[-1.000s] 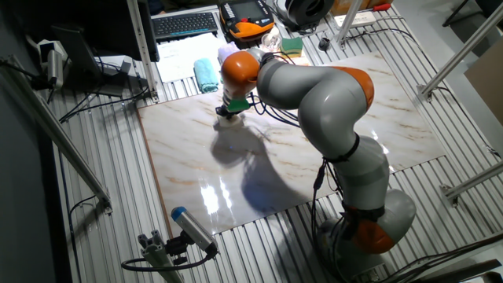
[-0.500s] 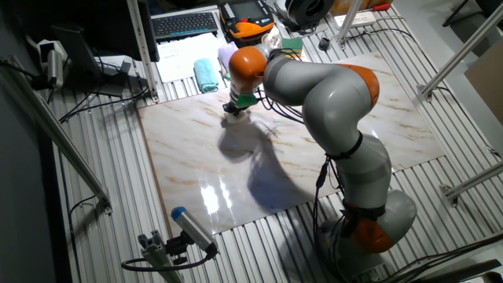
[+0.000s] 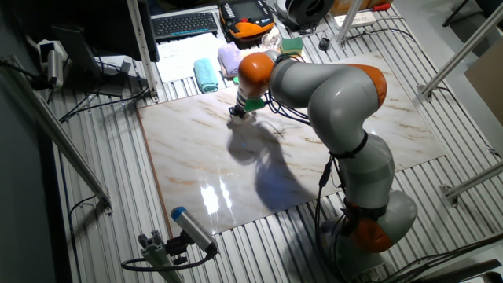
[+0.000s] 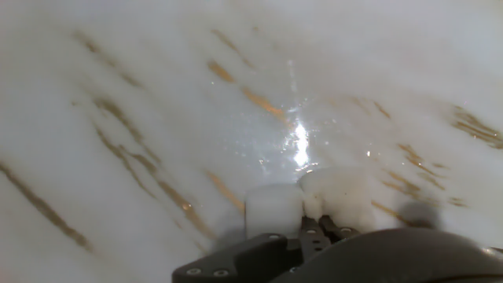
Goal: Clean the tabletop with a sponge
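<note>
The tabletop is a glossy white marble-look slab with tan veins, and it fills the hand view. My gripper points down at its far middle part, shut on the sponge, which rests against the slab. In the hand view the sponge shows as a pale cream block pressed on the slab just ahead of the gripper. Most of the fingers are hidden behind the hand's dark body.
Beyond the slab's far edge lie a teal cloth, a lilac cloth and a green-and-yellow sponge, with a keyboard behind. A blue-capped cylinder stands off the near-left corner on ribbed grey metal.
My gripper has slid to the right along the far part of the slab, carrying the sponge with it. The arm's elbow has swung right as well.
</note>
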You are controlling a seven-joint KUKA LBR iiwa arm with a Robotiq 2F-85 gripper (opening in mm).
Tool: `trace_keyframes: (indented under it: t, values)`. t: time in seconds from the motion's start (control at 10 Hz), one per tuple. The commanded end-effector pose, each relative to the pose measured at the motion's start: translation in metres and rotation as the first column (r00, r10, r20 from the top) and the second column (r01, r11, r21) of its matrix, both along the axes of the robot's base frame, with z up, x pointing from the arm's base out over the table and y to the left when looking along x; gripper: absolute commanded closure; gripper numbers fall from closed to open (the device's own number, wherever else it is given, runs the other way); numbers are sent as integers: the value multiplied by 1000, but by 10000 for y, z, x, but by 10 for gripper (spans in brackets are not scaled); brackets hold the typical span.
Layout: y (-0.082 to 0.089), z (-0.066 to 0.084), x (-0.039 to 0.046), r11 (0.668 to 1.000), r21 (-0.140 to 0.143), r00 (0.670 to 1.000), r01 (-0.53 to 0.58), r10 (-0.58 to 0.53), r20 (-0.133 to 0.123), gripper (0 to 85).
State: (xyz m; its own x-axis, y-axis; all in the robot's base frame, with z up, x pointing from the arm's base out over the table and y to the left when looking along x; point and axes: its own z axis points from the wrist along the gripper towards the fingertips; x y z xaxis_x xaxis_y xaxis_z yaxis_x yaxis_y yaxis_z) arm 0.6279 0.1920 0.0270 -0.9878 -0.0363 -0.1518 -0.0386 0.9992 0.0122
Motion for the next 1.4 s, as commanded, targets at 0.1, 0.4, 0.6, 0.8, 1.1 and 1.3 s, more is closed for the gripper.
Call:
trace_keyframes:
  t: [0.1,0.4,0.6,0.8,1.1,1.3]
  values:
    - [-80,32,1,1000,-6,1000,-10,10,-1,850]
    - [-272,91,-36,999,-9,999,-39,39,-1,850]
    - [-276,76,-45,999,-3,999,-42,42,-1,850]
    - [-167,40,-25,1000,7,1000,-28,28,-4,850]
    - [-10,55,24,1000,19,1000,3,-2,-9,850]
    - [53,84,53,999,36,1000,17,-17,-18,850]
